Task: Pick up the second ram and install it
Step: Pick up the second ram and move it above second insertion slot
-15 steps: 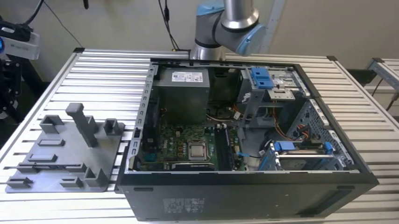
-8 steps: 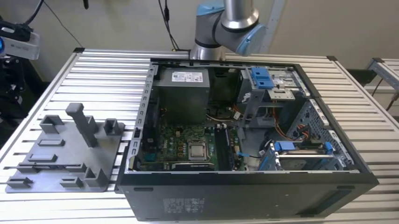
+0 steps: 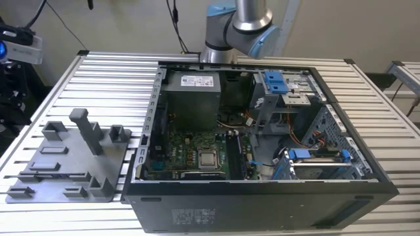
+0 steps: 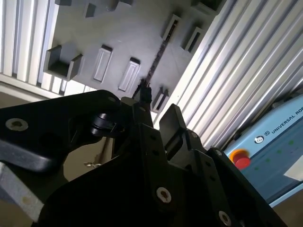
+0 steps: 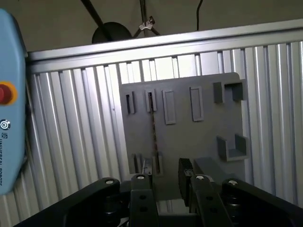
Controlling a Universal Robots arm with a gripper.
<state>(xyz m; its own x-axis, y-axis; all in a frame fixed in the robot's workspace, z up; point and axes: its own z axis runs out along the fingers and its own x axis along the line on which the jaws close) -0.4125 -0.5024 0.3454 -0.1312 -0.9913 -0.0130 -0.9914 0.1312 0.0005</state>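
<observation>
The grey and pale blue robot arm [image 3: 239, 29] stands at the far edge of the ribbed aluminium desk [image 3: 111, 78], behind the open black computer case [image 3: 262, 206]. Its silver tube rises out of the top of the exterior view.

In both wrist views the black gripper [image 5: 163, 172] [image 4: 158, 111] points straight down, well above the flat grey plastic fixture plate [image 5: 203, 137] [image 4: 113, 28] with its raised slots and brackets. In the exterior view this plate [image 3: 72, 167] lies on the desk at the exterior view's left, just beside the case. The gripper's two fingers [image 5: 141, 184] stand apart with a moderate gap between them, and they hold nothing.

The second ram [image 5: 153, 130] [image 4: 158, 54], a long thin strip seen edge-on, stands upright in the plate. It runs between one pair of slots and another. Its near end sits below the gripper, in line with one finger and not touching it.

A pale blue control box with a red button [image 5: 9, 94] [image 4: 270, 146] sits at the side of the desk [image 5: 71, 118].
</observation>
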